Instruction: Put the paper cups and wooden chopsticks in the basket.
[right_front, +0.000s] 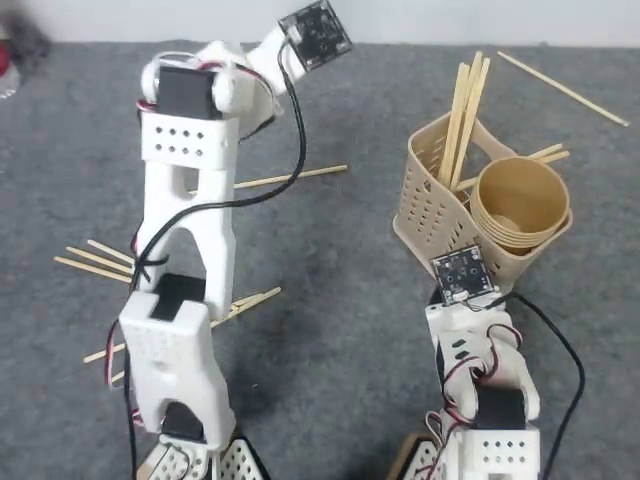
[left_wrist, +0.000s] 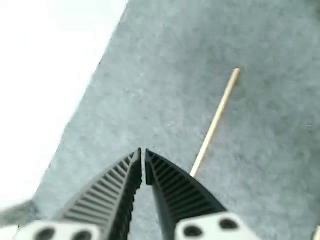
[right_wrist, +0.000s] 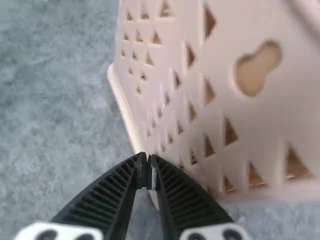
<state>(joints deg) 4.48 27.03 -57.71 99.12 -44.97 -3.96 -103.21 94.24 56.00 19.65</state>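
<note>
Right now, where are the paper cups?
In the high view, the stacked paper cups sit inside the basket on the right side, beside the upright wooden chopsticks.

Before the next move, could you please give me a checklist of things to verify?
1. Left claw empty: ok, shut on nothing.
2. Right claw empty: ok, shut beside the basket wall.
3. Cups in basket: ok, stacked inside.
4. Loose chopsticks cleared: not ok, several lie on the carpet.
5. Nearest chopstick close to the left claw: not ok, lying flat well below its tips.
</note>
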